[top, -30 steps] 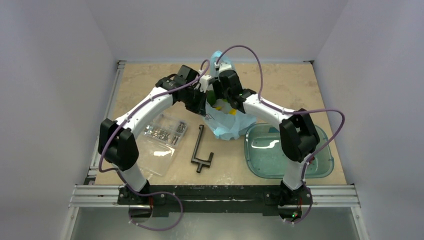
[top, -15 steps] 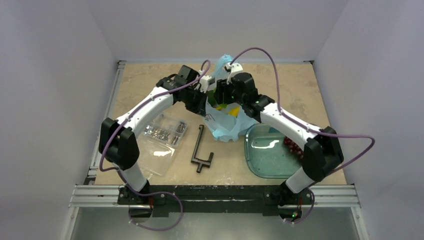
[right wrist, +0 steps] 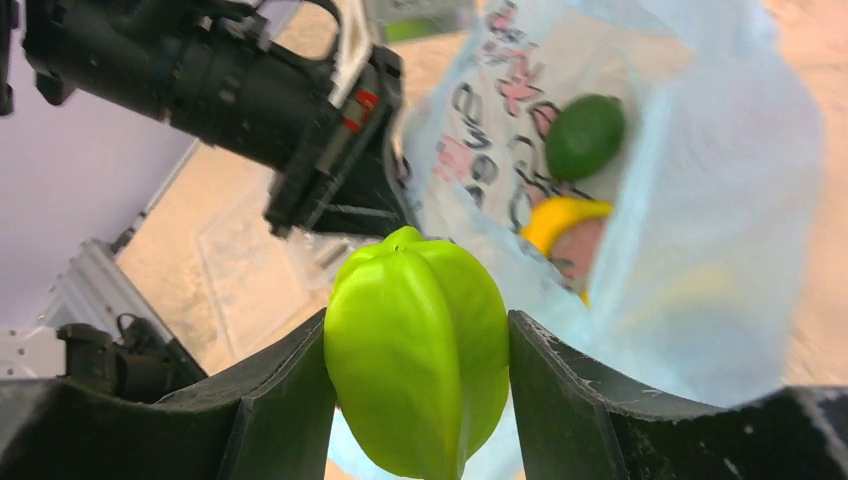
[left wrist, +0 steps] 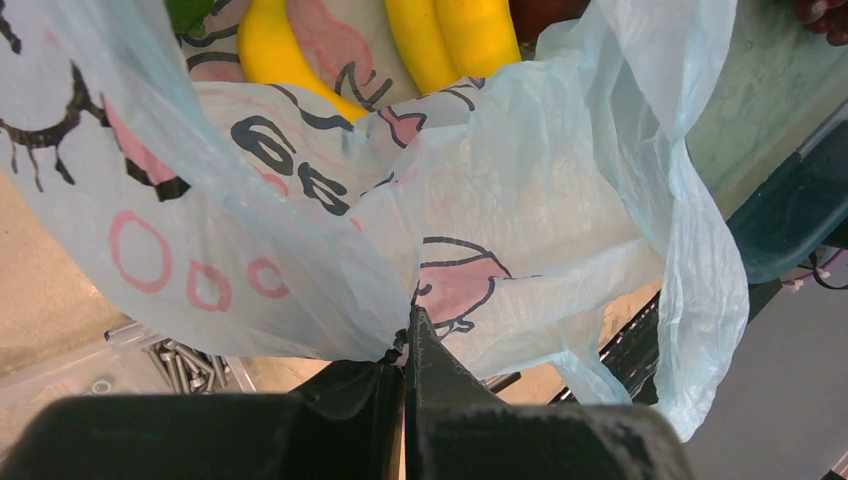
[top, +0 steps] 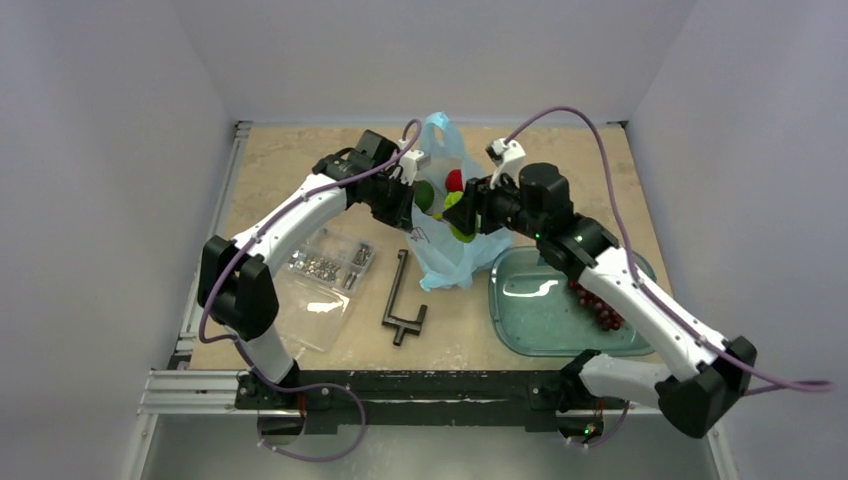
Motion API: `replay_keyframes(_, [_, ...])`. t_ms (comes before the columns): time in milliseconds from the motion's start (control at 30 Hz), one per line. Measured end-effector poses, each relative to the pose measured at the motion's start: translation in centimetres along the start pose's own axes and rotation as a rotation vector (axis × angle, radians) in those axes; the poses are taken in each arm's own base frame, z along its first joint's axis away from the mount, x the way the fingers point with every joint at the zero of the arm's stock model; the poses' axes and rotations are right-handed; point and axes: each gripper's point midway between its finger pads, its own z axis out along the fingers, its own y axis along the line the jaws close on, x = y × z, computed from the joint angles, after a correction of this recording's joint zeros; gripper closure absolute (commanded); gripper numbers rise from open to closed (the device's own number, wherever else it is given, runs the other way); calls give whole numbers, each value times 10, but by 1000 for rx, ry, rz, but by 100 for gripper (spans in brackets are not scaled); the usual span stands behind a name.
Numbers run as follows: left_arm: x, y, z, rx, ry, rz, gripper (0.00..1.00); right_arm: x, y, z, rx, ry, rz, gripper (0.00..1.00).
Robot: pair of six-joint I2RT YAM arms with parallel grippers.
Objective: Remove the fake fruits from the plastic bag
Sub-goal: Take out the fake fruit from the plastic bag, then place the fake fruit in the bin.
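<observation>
One grape bunch [top: 597,305] is already lying in the teal tray [top: 520,325], which is sitting just near-right of the plastic bag [top: 445,255] on the tabletop [top: 290,160]. Near-left of the bag, a black tool [top: 403,300] and a clear box of screws [top: 325,270] are just lying around, not part of this job.

At the bag itself, the left arm [top: 290,215] is doing the holding. The left jaws are pressed together on a fold of the bag's left rim, propping the mouth open. The right arm [top: 620,285] is hovering at the mouth's right side, and the right jaws are pinching a ridged light-green fruit [right wrist: 418,350] that looks clear of the plastic.

So I'm reading this as mid-extraction, with the fruit out and ready for drop-off. Next move, I'd guess, is swinging it over to the tray, spreading the jaws there, then going back in.

Deeper inside the bag, yellow bananas [left wrist: 450,35], a round green fruit [right wrist: 585,135] and a red apple [top: 454,180] are waiting.
</observation>
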Motion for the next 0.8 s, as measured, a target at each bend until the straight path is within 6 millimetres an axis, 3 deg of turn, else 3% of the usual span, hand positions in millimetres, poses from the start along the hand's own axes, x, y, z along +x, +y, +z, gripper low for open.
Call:
replay_keyframes(167, [-2, 0, 0, 4, -7, 3, 100, 12, -34, -59, 224, -58, 31, 100])
replay_keyframes(333, [-1, -3, 0, 17, -6, 3, 100, 64, -89, -97, 526, -5, 139, 100])
replay_keyframes(467, [-1, -4, 0, 23, -5, 4, 100, 109, -129, -109, 740, 98, 214, 100])
replay_keyframes(667, [-2, -4, -1, 23, -10, 5, 100, 151, -175, -105, 902, 170, 408, 100])
replay_keyframes(800, [-4, -6, -5, 23, -19, 9, 100, 196, -192, -107, 980, 236, 497, 100])
